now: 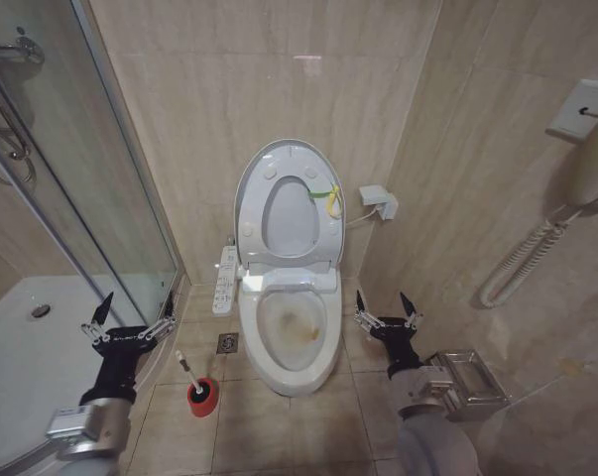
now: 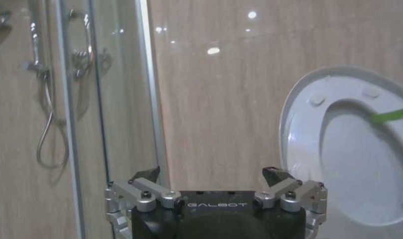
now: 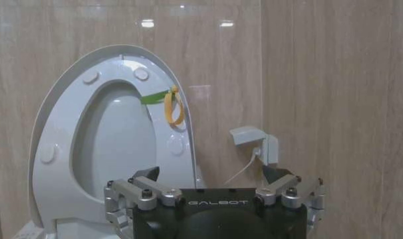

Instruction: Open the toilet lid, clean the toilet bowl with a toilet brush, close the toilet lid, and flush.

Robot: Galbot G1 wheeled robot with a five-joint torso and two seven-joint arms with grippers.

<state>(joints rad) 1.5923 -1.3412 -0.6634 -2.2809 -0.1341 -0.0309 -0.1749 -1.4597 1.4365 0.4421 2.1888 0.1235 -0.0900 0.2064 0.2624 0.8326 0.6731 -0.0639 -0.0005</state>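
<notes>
The toilet lid (image 1: 288, 220) stands upright against the back wall, and the seat ring (image 1: 255, 213) is raised in front of it. A yellow-green strap (image 1: 330, 198) hangs at its edge. The toilet bowl (image 1: 271, 365) is uncovered, with yellow-brown staining inside and a button panel (image 1: 224, 281) on its side. The toilet brush (image 1: 189, 369) stands in its red holder (image 1: 203, 397) on the floor beside the bowl. My left gripper (image 1: 138, 302) hovers open to the left of the brush. Across the bowl, my right gripper (image 1: 382, 302) is open too. The wrist views show the lid (image 2: 367, 159) (image 3: 118, 139) beyond each open gripper (image 2: 211, 174) (image 3: 213, 174).
A glass shower door (image 1: 100, 198) and white shower tray (image 1: 31, 337) close off the left. A floor drain (image 1: 227, 343) lies between brush and bowl. On the right wall are a metal paper holder (image 1: 467, 377), a coiled cord (image 1: 522, 258) and a socket box (image 1: 380, 201).
</notes>
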